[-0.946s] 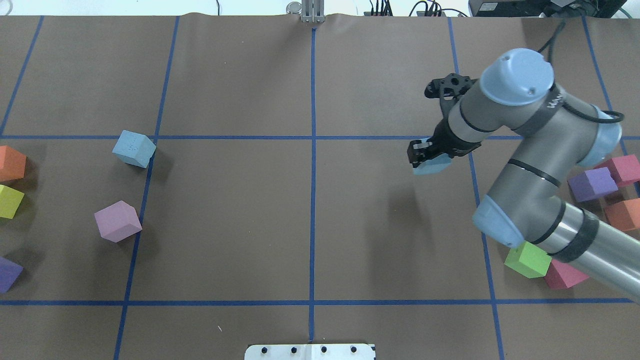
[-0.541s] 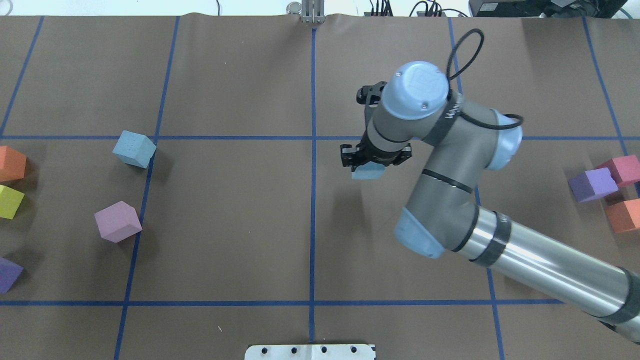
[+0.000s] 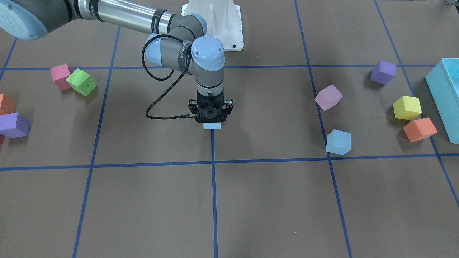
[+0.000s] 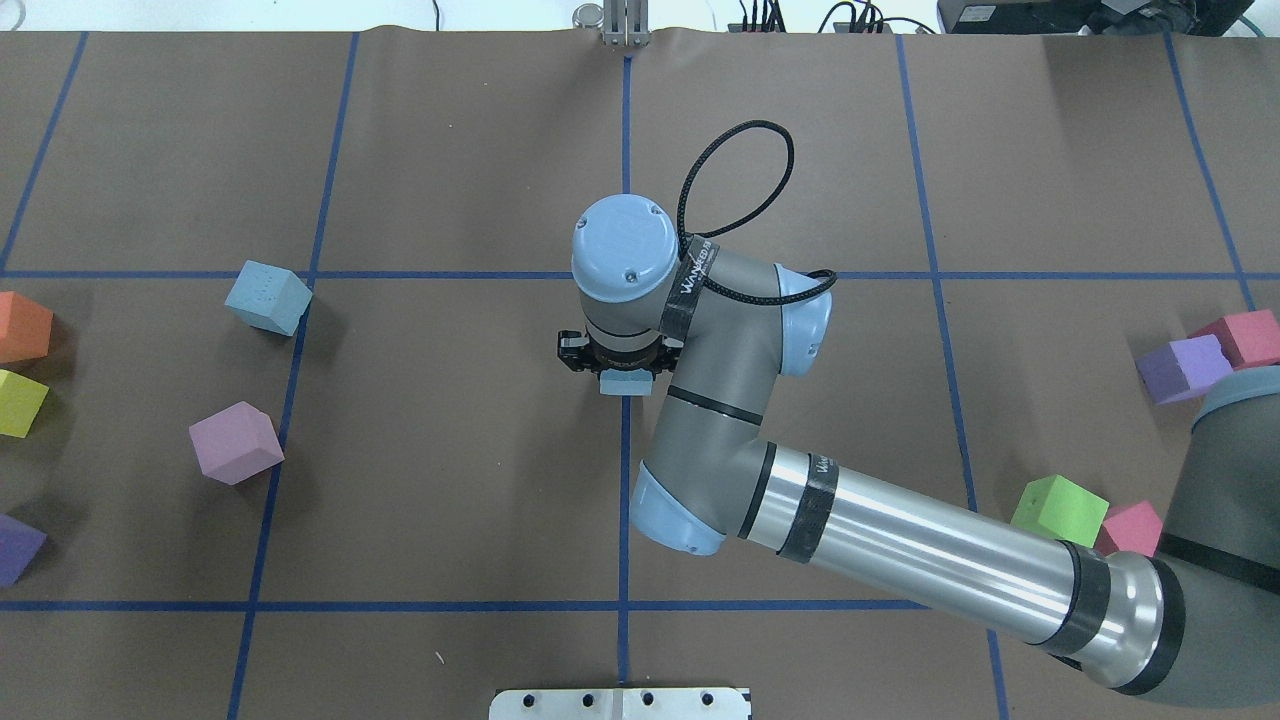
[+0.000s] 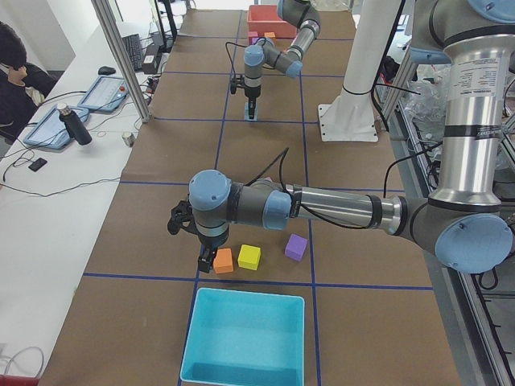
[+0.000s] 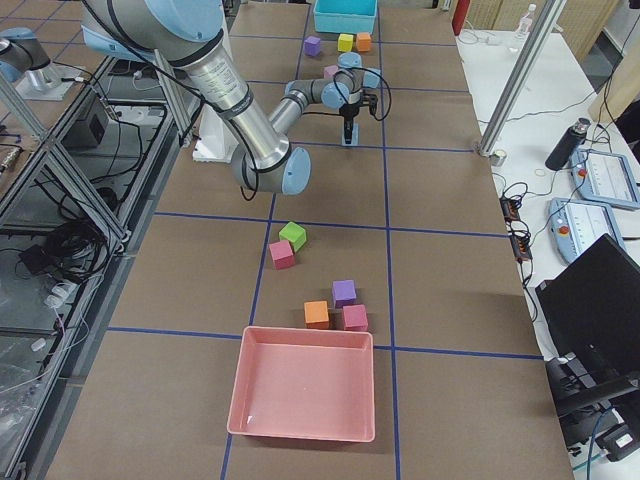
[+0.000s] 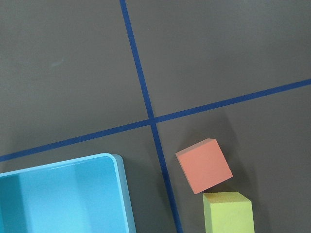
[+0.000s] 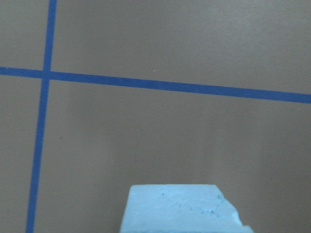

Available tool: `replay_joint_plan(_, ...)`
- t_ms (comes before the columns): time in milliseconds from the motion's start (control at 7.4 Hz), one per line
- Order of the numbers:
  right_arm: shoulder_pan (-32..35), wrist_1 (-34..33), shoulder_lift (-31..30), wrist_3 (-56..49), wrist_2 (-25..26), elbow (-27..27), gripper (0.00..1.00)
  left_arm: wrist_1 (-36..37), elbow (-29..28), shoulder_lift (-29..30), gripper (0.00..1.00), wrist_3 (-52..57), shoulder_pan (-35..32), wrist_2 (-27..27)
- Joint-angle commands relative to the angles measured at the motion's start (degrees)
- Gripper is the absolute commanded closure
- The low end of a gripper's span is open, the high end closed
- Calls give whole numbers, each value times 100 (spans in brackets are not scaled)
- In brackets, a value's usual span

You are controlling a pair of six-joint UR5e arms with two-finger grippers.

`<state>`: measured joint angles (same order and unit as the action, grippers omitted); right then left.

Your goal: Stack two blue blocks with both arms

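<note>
My right gripper [image 4: 622, 372] hangs over the table's centre line, shut on a pale blue block [image 4: 625, 384]. The block shows under the fingers in the front view [image 3: 212, 125] and at the bottom of the right wrist view [image 8: 180, 208], a little above the paper. The second blue block [image 4: 268, 296] lies free on the left half, also seen in the front view [image 3: 338, 142]. My left gripper [image 5: 208, 261] shows only in the exterior left view, low beside an orange cube [image 5: 224, 260]; I cannot tell whether it is open or shut.
A lilac cube [image 4: 236, 443], the orange cube [image 4: 22, 327], a yellow cube [image 4: 18, 402] and a purple cube [image 4: 18, 548] lie at the left. A teal box [image 3: 444, 96] stands beyond them. Purple [image 4: 1185, 368], pink [image 4: 1245, 338] and green [image 4: 1058, 510] cubes lie at the right, near a red tray [image 6: 305, 395].
My right arm has swung left with the blue block in its gripper, from the right half of the table to the centre line. The free blue block has not moved.
</note>
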<state>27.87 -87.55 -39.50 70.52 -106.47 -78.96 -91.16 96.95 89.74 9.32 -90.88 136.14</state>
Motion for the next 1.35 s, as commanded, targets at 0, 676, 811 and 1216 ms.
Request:
replay_joint_plan(0,-123,1,4,6,4,47,74,2,-9,0,2,0,0,0)
replay_joint_plan(676,-193,10,-5,6,239,47,1,2,-9,-26,2,0,0,0)
replay_joint_plan(811,-185,1,4,6,232,-31,0,2,-18,-26,2,0,0,0)
replay_joint_plan(1216,287,-611,4,-108,23,-899,0,11,105,148,2,-17,17,-9)
